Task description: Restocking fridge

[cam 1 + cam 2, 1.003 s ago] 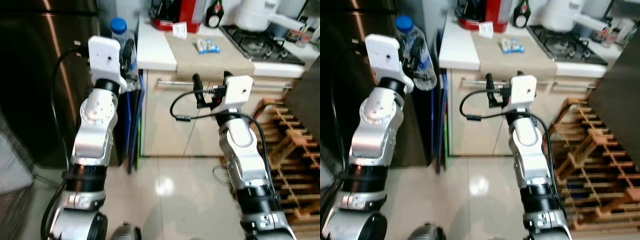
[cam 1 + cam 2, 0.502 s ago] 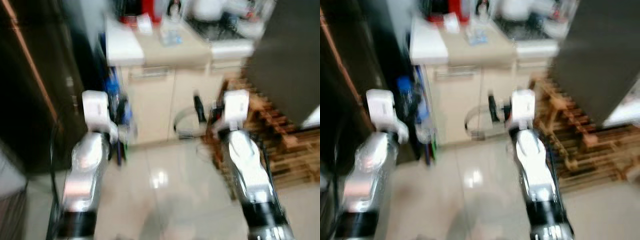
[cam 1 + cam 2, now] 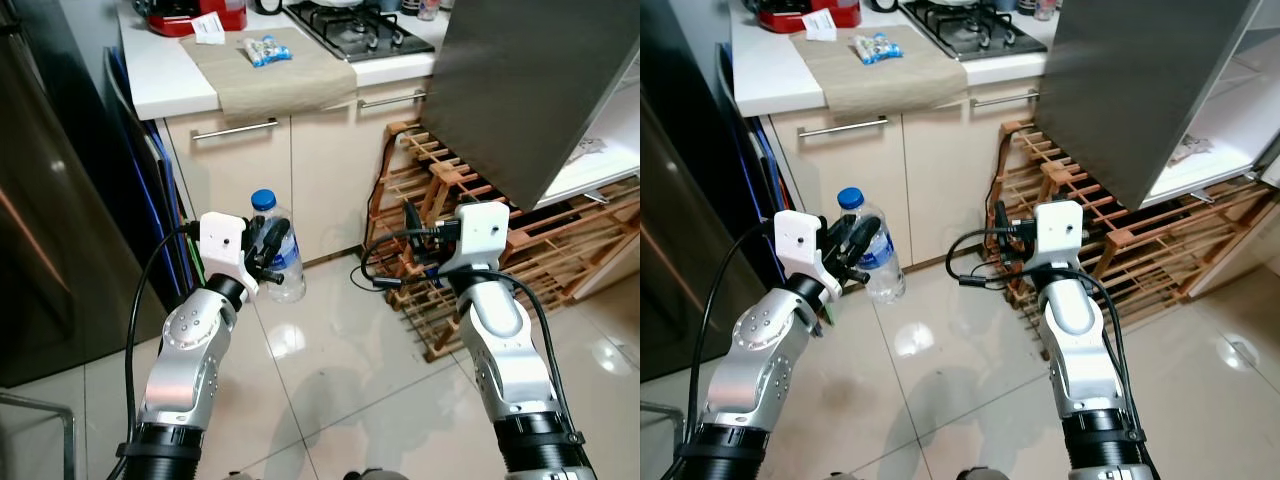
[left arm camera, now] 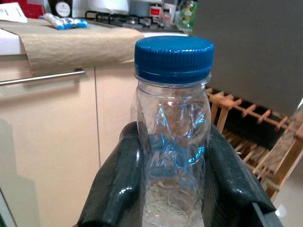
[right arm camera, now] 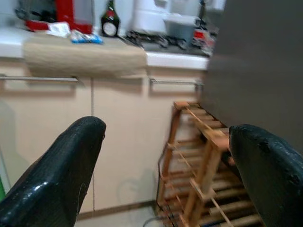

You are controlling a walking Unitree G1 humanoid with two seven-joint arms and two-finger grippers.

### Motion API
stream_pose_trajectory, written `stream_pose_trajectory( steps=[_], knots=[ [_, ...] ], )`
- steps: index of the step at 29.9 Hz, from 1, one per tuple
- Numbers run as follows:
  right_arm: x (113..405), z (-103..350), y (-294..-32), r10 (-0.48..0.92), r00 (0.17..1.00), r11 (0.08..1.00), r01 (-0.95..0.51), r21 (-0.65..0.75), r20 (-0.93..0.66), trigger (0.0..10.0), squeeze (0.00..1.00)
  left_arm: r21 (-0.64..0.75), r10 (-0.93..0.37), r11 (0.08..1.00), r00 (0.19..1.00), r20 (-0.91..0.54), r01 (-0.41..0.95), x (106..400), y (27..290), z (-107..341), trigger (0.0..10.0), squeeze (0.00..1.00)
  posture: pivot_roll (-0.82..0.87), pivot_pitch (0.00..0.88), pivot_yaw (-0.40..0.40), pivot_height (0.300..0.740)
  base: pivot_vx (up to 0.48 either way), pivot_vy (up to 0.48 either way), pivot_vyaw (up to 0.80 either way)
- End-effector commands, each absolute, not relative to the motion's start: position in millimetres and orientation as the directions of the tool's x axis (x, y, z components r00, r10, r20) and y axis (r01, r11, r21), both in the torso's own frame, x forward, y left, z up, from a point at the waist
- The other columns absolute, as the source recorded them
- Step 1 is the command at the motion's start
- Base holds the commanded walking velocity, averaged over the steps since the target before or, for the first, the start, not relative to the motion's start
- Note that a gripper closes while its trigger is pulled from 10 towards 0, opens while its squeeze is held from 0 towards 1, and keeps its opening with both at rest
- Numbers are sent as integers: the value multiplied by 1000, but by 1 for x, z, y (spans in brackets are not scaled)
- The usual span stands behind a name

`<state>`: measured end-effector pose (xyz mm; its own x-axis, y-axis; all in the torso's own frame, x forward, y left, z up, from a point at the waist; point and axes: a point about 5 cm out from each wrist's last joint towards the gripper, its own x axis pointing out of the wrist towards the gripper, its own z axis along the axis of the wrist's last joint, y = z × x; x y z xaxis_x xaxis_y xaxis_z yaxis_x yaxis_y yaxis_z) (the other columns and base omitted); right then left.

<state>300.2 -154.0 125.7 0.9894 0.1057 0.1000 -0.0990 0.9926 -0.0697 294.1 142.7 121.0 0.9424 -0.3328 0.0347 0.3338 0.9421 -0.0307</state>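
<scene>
No legible text or labels anywhere

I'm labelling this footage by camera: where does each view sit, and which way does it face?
Left and right eye views: on the head, looking down at both arms, the tiled floor and the cabinets.
Left wrist view: along the left pincer, shut on the water bottle.
Right wrist view: along the open right pincer, toward the wooden rack.
Shared: the counter shows in all views.

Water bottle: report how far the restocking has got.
Done: the left hand has the water bottle gripped, cap on. In hand: carrying it past the kitchen cabinets. Left: placing it in the fridge, whose open door is ahead; the right hand is open, empty.
</scene>
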Motion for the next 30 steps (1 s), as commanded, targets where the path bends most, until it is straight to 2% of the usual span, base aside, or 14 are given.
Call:
stream_pose_trajectory(
  steps=[1, 5, 11, 18, 30],
  knots=[
    [299, 126, -158, 87, 991, 994, -80, -74, 104, 10000, 1000, -28, -334, 942, 941, 54, 335, 294, 148, 122, 10000, 0, -117, 0, 16, 740, 0, 0, -556],
    [296, 123, -163, 70, 993, 996, -64, -66, 97, 10000, 1000, -46, -323, 944, 944, 73, 327, 292, 155, 123, 10000, 0, -109, 0, 15, 740, 0, 0, -550],
    [299, 126, -163, 66, 992, 996, -59, -62, 106, 10000, 1000, -38, -390, 917, 912, 125, 397, 292, 138, 132, 10000, 0, -110, 0, 13, 740, 323, -287, -555],
    [303, 131, -163, 68, 989, 996, -60, -64, 129, 10000, 1000, -48, -407, 908, 904, 130, 416, 299, 131, 133, 10000, 0, -124, 0, 8, 740, 326, -329, -554],
    [301, 131, -177, 8, 992, 998, 0, -62, 129, 10000, 1000, -56, -369, 926, 925, 89, 374, 309, 135, 126, 10000, 0, -152, 0, 8, 740, 0, 0, -568]
  ],
)
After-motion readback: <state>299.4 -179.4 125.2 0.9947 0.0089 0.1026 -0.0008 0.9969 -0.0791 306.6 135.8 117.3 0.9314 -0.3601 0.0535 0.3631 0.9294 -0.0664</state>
